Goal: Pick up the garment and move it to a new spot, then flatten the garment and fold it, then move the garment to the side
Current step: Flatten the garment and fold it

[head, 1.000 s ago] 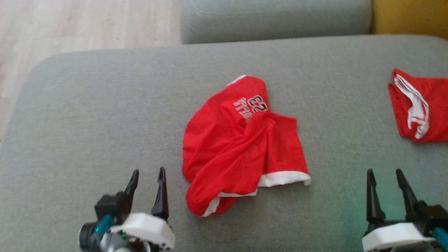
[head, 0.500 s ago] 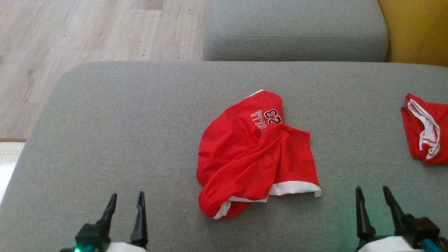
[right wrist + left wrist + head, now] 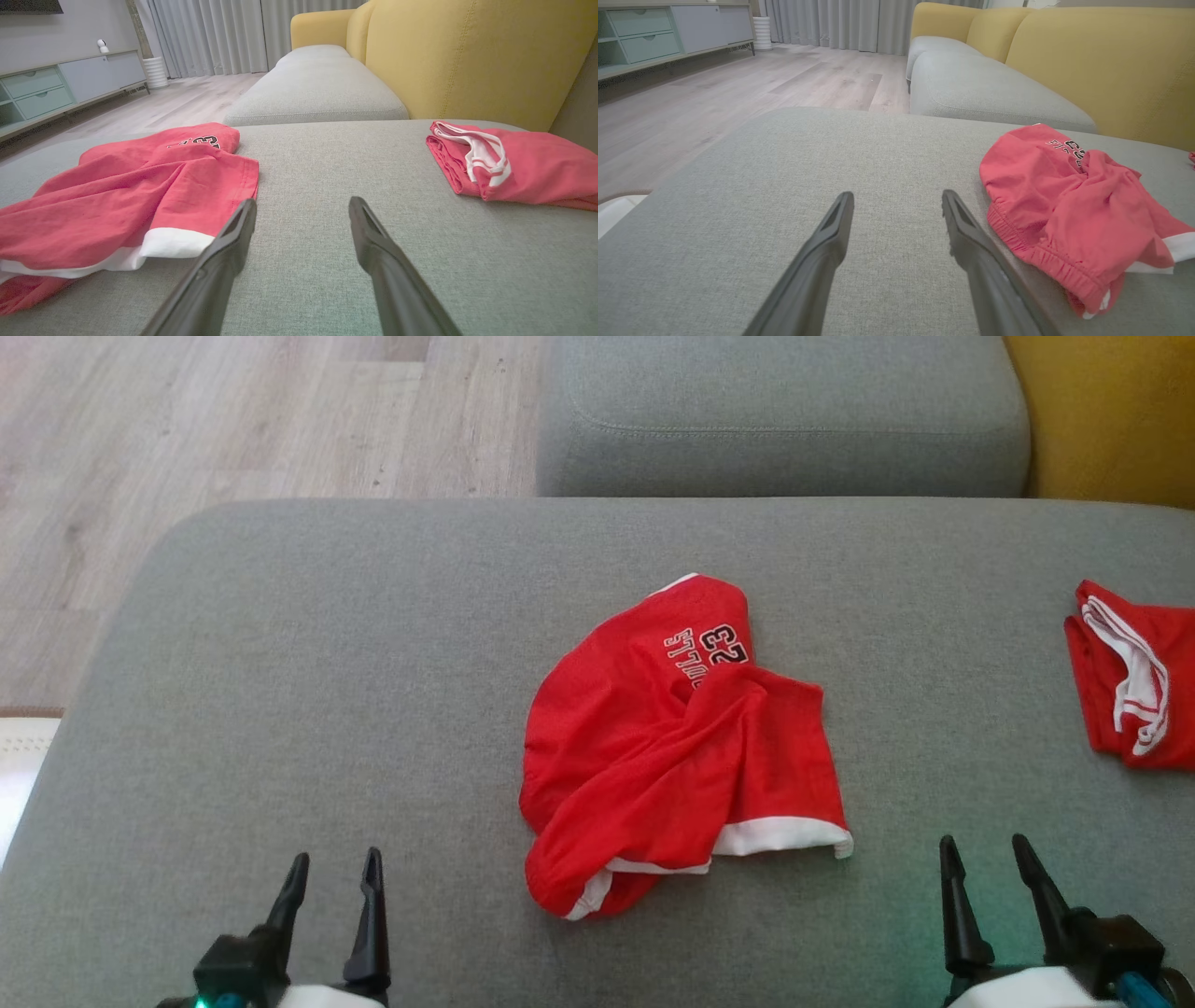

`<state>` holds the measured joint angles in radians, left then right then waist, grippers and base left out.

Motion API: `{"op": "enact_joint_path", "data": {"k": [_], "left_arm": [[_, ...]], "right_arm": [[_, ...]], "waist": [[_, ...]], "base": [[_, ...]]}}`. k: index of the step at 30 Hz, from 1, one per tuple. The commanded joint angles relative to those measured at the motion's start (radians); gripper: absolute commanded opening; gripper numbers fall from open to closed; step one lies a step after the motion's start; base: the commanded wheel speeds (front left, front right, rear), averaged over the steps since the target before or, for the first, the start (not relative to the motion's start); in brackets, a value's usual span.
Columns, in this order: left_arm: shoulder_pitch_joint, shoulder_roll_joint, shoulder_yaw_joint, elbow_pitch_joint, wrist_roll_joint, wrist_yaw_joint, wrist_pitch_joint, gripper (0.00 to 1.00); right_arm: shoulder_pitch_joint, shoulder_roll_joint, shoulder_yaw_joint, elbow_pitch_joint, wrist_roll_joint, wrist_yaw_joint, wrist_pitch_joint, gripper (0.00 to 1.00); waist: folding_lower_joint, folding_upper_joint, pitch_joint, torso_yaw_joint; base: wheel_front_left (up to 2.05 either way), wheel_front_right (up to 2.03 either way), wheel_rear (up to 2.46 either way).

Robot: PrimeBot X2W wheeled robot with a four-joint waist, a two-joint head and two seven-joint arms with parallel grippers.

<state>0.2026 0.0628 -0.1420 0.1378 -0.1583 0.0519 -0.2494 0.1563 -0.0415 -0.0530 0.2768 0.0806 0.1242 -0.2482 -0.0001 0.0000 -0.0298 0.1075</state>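
Grey cushion [image 3: 280, 663] holds crumpled garment [image 3: 644, 756], lettering [image 3: 707, 653] partly folded under; left pincer [image 3: 337, 855] and right pincer [image 3: 983, 840] gape empty

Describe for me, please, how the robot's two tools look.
The left tool and right tool match: each has two long, dark fingers tapering to pointed tips, set in a black block on a white casing. A teal part shows beside the right tool's base, and a small green light glows at the left's.
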Motion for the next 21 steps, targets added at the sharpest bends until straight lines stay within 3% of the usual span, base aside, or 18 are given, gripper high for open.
{"op": "enact_joint_path", "data": {"k": [1,9,13,17,21], "left_arm": [[-0.034,-0.006,0.044,-0.024,0.012,-0.006,-0.012,1.00],[-0.035,-0.011,0.030,-0.021,0.020,-0.026,-0.012,1.00],[-0.028,-0.012,-0.070,0.010,-0.074,-0.046,0.000,1.00],[-0.028,-0.012,-0.183,0.027,-0.203,-0.031,0.157,1.00],[-0.030,-0.012,-0.246,0.011,-0.235,-0.023,0.270,1.00]], "right_arm": [[-0.028,-0.009,0.025,-0.026,-0.002,0.007,-0.014,1.00],[-0.033,-0.009,0.032,-0.032,0.007,0.007,-0.014,1.00],[-0.049,-0.009,0.064,-0.028,0.040,0.007,-0.014,1.00],[-0.089,-0.009,0.143,0.057,0.023,0.007,0.014,1.00],[-0.130,-0.009,0.194,0.109,0.031,0.007,0.059,1.00]], "waist": [[0.0001,0.0000,0.002,-0.001],[0.0001,0.0000,0.005,-0.003],[0.0001,0.0000,0.009,-0.001],[0.0001,0.0000,0.020,0.001],[0.0001,0.0000,0.034,0.004]], "base": [[0.00,0.00,0.00],[0.00,0.00,0.00],[0.00,0.00,0.00],[0.00,0.00,0.00],[0.00,0.00,0.00]]}}
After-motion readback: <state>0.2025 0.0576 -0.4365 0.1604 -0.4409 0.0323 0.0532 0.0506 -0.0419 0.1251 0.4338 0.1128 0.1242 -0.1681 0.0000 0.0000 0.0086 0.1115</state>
